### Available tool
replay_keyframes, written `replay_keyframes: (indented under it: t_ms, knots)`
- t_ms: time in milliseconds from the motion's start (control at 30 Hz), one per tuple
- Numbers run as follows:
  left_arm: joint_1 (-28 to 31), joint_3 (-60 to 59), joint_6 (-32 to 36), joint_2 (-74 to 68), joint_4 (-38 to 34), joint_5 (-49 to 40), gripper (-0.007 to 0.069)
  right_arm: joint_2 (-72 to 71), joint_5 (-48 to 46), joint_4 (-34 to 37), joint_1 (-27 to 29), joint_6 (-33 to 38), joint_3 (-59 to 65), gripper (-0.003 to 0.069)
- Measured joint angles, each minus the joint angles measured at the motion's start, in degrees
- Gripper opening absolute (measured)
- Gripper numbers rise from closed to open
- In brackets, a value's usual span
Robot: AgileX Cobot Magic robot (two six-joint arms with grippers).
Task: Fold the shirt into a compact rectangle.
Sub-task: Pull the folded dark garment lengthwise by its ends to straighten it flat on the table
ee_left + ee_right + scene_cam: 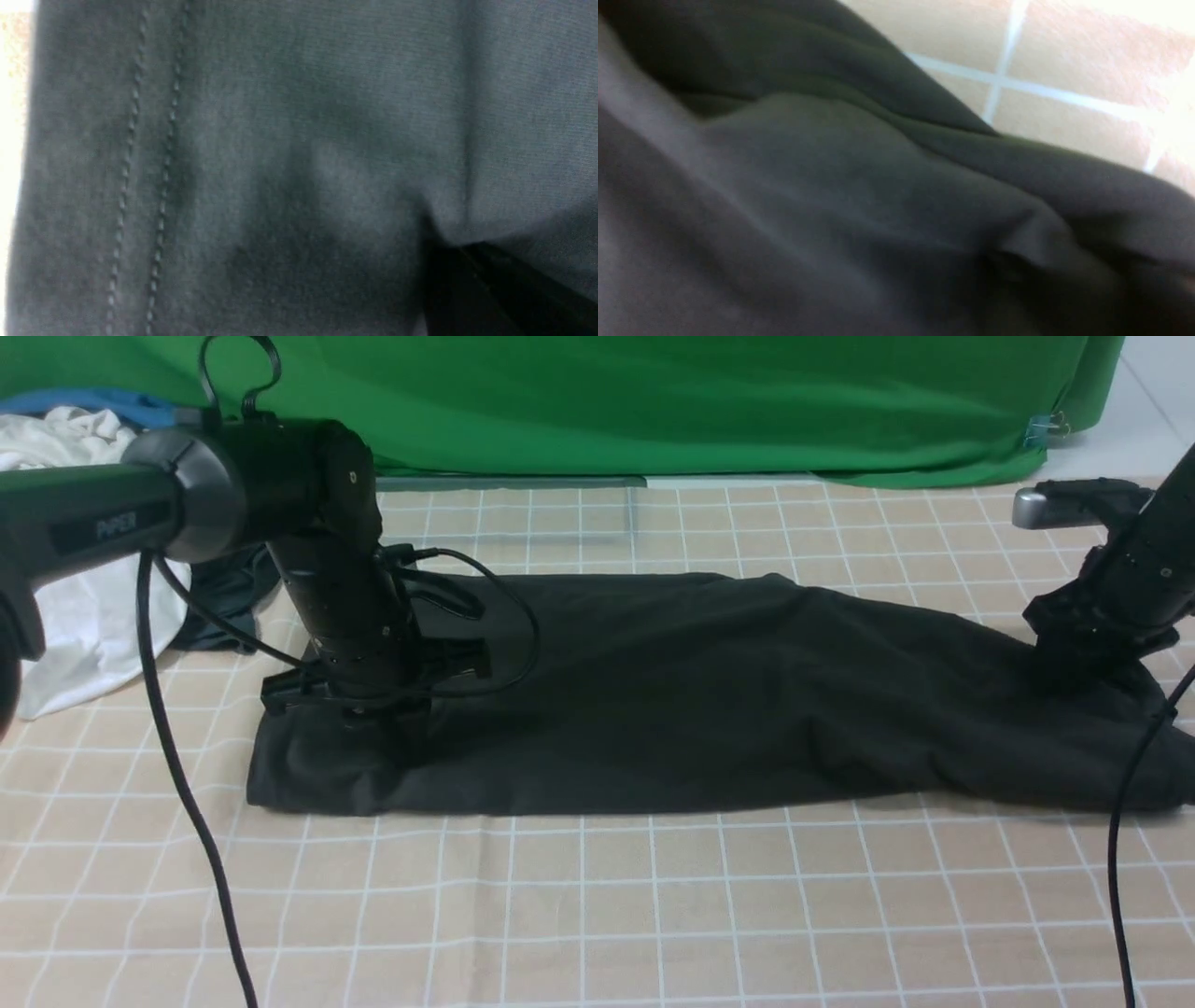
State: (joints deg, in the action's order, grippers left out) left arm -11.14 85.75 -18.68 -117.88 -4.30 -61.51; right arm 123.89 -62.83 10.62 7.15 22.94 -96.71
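The left gripper (pixel 359 723) points straight down into the 9 o'clock end of the shirt (pixel 709 700), its tips sunk in black cloth in the front view. The left wrist view comes closer. There, one dark finger (pixel 490 289) presses against puckered fabric beside a double row of stitching (pixel 149 186). The other finger is out of sight, so I cannot tell whether the jaws are apart or clamped on cloth.

The right gripper (pixel 1088 649) leans into the shirt's 3 o'clock end. Its tips are lost against the black folds, and the right wrist view shows only blurred, rumpled shirt fabric (pixel 831 210) over a corner of checked tablecloth (pixel 1064 56). Its jaw state cannot be told either.

The only readable writing is "PIPER" (pixel 117 525) on the left arm's forearm. No print is visible on the shirt.

The shirt lies as a long band across the middle of the tablecloth (pixel 597 896), running from 9 to 3 o'clock, smoother at the left end and bunched at the right. At about 10 o'clock, what is probably a dark garment (pixel 229 597) sits just beside a white garment (pixel 84 607). A green backdrop (pixel 653 401) hangs along 12 o'clock.
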Motion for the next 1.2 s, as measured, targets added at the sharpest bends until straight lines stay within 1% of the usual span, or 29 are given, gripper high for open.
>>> replay_keyframes:
  t_ms: [33,67,100,167,333,400,567,733,767,800,833,867,900,933,967,1000,1033,1100,1167,1200]
  knots:
    - [0.0,0.0,0.0,0.0,0.0,0.0,0.0046,0.0,0.1,0.0,-0.1,0.1,0.0,0.0212]
    - [0.0,0.1,0.0,0.0,0.0,0.0,0.0046,0.0,0.1,0.0,-0.1,0.1,0.0,0.0164]
    - [-0.1,0.1,0.1,0.0,0.1,0.0,0.0046,0.0,0.1,-0.1,-0.1,-0.2,-0.1,0.0092]
    - [-0.1,0.1,0.3,0.0,0.1,0.0,0.0046,-0.1,-0.1,-0.7,-0.1,-0.6,-0.4,0.008]
    - [-0.2,0.1,1.1,0.0,0.5,-0.1,0.0046,-2.4,-0.6,-4.9,0.2,-4.7,-2.6,0.0081]
    - [-0.2,0.1,1.1,0.0,0.5,-0.1,0.0046,-3.3,-0.8,-5.1,0.7,-6.3,-3.7,0.0081]
    - [-0.2,0.1,1.2,0.0,0.3,-0.1,0.0046,-2.8,0.3,-5.2,1.4,-6.9,-4.1,0.0081]
    - [-0.2,0.1,1.5,0.0,0.2,-0.1,0.0046,-0.9,3.7,-6.1,1.4,-7.0,-4.1,0.0107]
    - [-0.2,0.1,1.8,0.0,0.1,-0.2,0.0046,-0.4,5.6,-6.4,1.4,-7.6,-4.1,0.0139]
    - [-0.2,0.1,1.8,0.0,0.1,-0.2,0.0046,-0.3,5.9,-6.6,1.4,-7.8,-4.1,0.0144]
    - [-0.2,0.1,2.3,0.0,0.2,-0.4,0.0046,-0.1,7.9,-7.8,1.6,-9.1,-4.1,0.0209]
    - [-0.2,0.1,2.6,0.0,0.2,-0.5,0.0046,-0.1,8.1,-8.4,1.7,-10.0,-4.4,0.0257]
    - [-0.2,0.1,2.6,0.0,0.3,-0.5,0.0046,-0.1,7.7,-8.8,1.8,-10.7,-4.7,0.0288]
    - [-0.2,0.1,2.7,0.1,0.4,-0.5,0.0046,-0.2,6.2,-9.3,1.8,-12.1,-5.4,0.0349]
    - [-0.2,0.1,2.8,0.3,0.4,-0.5,0.0046,-0.4,4.0,-9.4,1.8,-13.0,-6.2,0.0391]
    - [-0.2,0.1,2.8,0.4,0.4,-0.6,0.0046,-0.4,3.4,-9.4,1.8,-13.2,-6.4,0.0398]
    - [-0.2,0.0,2.8,0.9,0.4,-0.6,0.0046,-1.0,-0.8,-9.5,1.8,-14.3,-7.7,0.043]
    - [-0.2,0.0,2.8,2.5,0.6,-0.4,0.0046,-2.6,-4.1,-9.5,1.7,-16.0,-8.4,0.043]
    - [-0.2,0.0,2.8,4.2,0.6,0.0,0.0047,-4.8,-5.4,-9.5,1.7,-17.0,-8.3,0.0388]
    - [-0.2,0.0,3.0,5.6,0.6,0.1,0.0047,-7.4,-5.7,-9.5,1.7,-17.3,-7.1,0.0307]
